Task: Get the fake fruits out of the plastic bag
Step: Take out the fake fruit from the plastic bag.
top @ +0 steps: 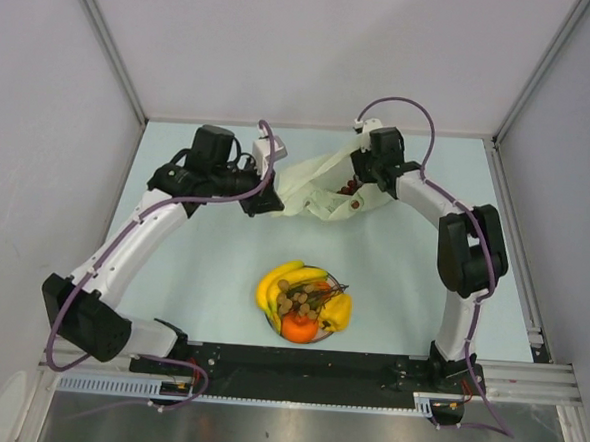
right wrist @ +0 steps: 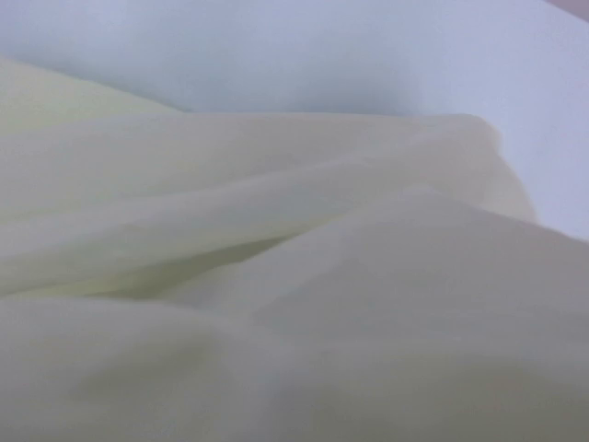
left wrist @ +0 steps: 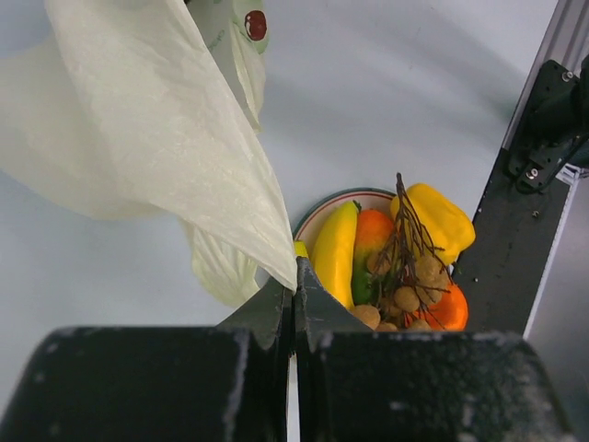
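The plastic bag (top: 311, 197) lies at the far middle of the worktop (top: 213, 256), slumped between your two arms. It is thin, crinkled film: nearly weightless, limp and slick, so it will follow whatever tugs it. Your left hand (left wrist: 294, 293) is pressed together on a fold of film at the bag's left edge, and the sheet drapes up and away from that pinch. Your right hand (top: 363, 177) sits at the bag's right side by the mouth. Its own camera shows only pale film, so you cannot tell whether it is spread or gripping. A dark red cluster just beside that hand is probably the grape bunch (top: 349, 187) — light, hard and knobbly. Take it across its body or by the stem, not through the film. The banana bunch (top: 281, 280) and orange (top: 299, 328) sit on the plate (left wrist: 342, 197) near the arm bases, well apart from the bag. No writing can be read — faint greenish print and a dark red round mark on the film are too small to make out.
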